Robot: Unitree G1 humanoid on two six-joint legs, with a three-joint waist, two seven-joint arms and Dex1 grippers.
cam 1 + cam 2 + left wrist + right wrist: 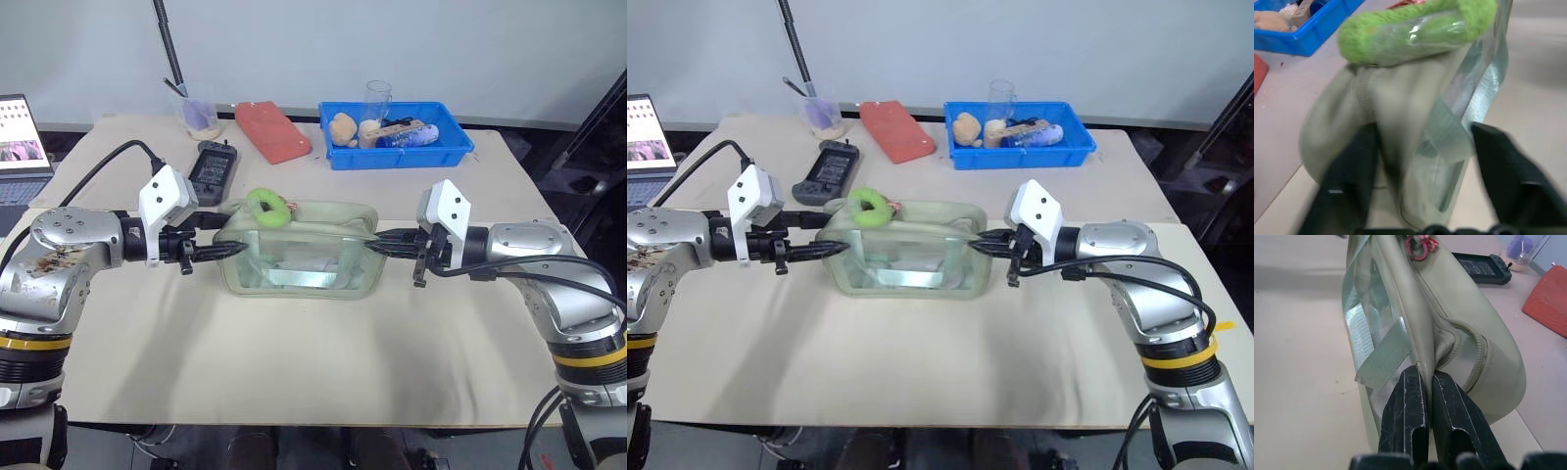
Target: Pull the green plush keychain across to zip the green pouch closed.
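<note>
The right gripper (1425, 396), clamped on the pale green boxy soft pouch (299, 257), could slip when the fuzzy lime-green plush ring (266, 207) gets pulled, while the left gripper (220, 251) straddles the pouch's far end, jaws apart.

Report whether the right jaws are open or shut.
Shut: the right gripper pinches the green pouch at its end seam.

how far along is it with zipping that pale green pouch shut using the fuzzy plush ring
Early stage. Done: the right gripper is shut on the end seam of the pale green soft zip pouch with clear side panels, anchoring it. In hand: the left gripper has its fingers open around the pouch's opposite end. Left: the fuzzy lime-green donut-shaped plush keychain sits ungripped on top at the robot's left end; it must be grasped and pulled across.
</note>
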